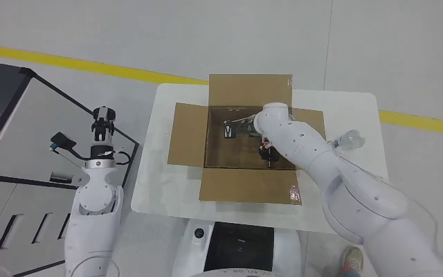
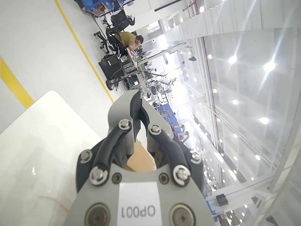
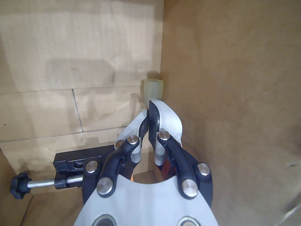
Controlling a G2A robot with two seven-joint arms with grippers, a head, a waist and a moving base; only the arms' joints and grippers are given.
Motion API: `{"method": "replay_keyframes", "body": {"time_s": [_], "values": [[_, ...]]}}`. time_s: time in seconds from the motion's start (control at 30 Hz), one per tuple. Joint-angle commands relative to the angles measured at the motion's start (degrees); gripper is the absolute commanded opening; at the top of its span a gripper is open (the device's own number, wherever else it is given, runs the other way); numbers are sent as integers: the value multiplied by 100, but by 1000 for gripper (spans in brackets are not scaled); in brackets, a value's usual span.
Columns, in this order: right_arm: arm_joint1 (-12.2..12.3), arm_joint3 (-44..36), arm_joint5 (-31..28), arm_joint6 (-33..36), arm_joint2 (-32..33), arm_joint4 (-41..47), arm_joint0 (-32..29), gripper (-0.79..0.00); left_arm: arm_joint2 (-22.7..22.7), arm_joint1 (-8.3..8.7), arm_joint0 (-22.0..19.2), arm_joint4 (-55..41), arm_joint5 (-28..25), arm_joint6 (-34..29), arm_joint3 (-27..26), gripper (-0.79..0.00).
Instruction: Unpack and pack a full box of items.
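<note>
An open cardboard box (image 1: 228, 183) stands on the white table (image 1: 346, 111). My right gripper (image 1: 267, 154) is down inside the box, close to one of the box's walls (image 3: 223, 71). Its fingers (image 3: 154, 116) are shut, pads touching, with nothing seen between them. A small pale cylinder (image 3: 152, 89) stands in the box corner just beyond the tips. A black screw clamp (image 3: 68, 165) lies on the box floor beside the gripper, and something orange (image 3: 167, 169) shows under the fingers. My left gripper (image 1: 102, 127) is off the table's left side, pointing up, shut and empty (image 2: 138, 102).
A dark item (image 1: 228, 129) lies in the box by its near wall. A clear rounded object (image 1: 350, 140) rests on the table right of the box. A black metal frame (image 1: 41, 83) stands left of the table.
</note>
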Motion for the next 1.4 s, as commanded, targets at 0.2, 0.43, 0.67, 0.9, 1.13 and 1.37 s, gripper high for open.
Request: {"method": "replay_keyframes", "body": {"time_s": [0.2,0.43,0.67,0.9,1.13,1.37], "values": [[-194,419,246,-492,-52,-248,18,-785,-42,-11,41,-21,-100,-39,1,-785],[-307,790,138,-932,-40,-295,30,-785,-99,-14,53,-36,-183,-99,18,-785],[-398,1014,93,-1168,-44,-368,22,-785,-147,-18,95,-35,-275,-166,45,-785],[-449,1165,149,-1366,-22,-417,45,-785,-160,-22,86,-98,-363,-277,35,-785],[-343,1213,-577,-2236,-24,-537,257,-785,-205,-22,117,-105,-439,-368,49,-785],[-43,1261,-1546,-3377,-60,-763,480,-785,-79,-34,74,-176,-437,-526,30,-785]]}}
